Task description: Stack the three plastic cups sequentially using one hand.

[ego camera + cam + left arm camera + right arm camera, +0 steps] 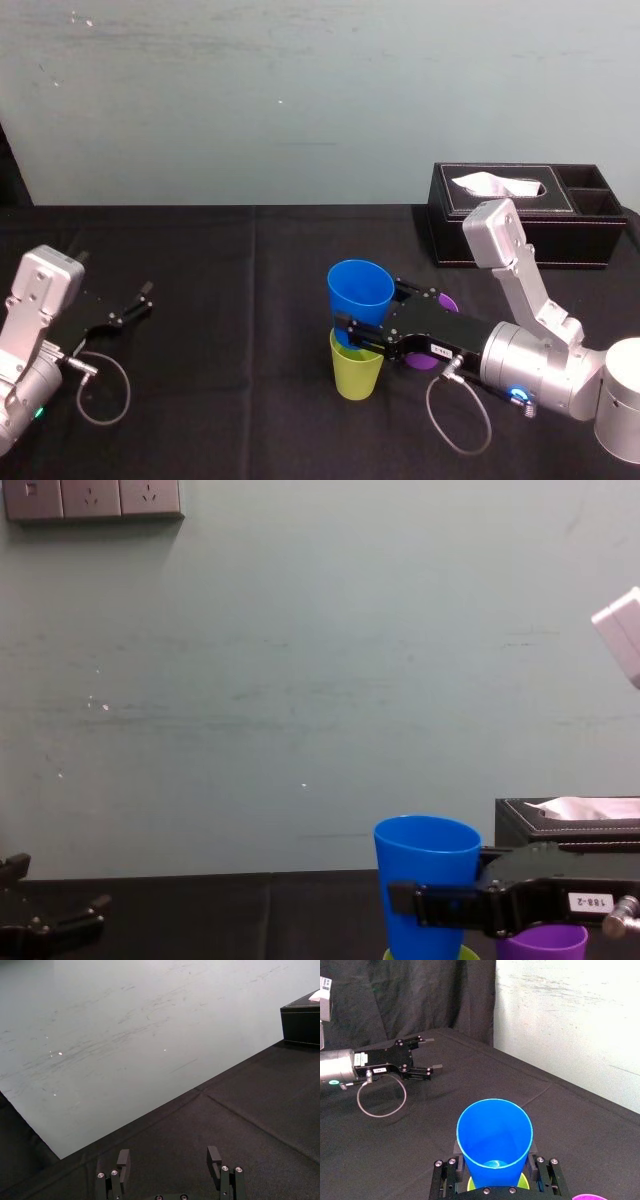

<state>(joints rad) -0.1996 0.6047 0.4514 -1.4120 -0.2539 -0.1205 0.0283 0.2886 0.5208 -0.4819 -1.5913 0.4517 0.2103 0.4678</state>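
Fingers (451, 1172) of the right gripper (358, 335) are clamped on the lower part of the blue cup (360, 290), one on each side. It is upright with its mouth open upward, just right of centre in the head view. Its base sits at the mouth of the yellow-green cup (356, 375), which stands on the black tablecloth (230, 400) directly below. Whether the base has gone inside the rim cannot be told. In the right wrist view the blue cup covers nearly all of the yellow-green one, leaving a thin arc of rim (522, 1181).

Behind the gripper's black body stands the purple cup (541, 945). From the head view the gripper hides most of it, so only slivers of purple show. A grey cable (455, 420) loops from the wrist onto the cloth at the lower right.

Farther back, at the right of the frame, a black tissue box (520, 215) stands against the pale wall with a white tissue poking out — well apart from the cups.

At the far left the left gripper (135, 303) rests low over the cloth with its fingers (123, 1160) spread apart and nothing between them.
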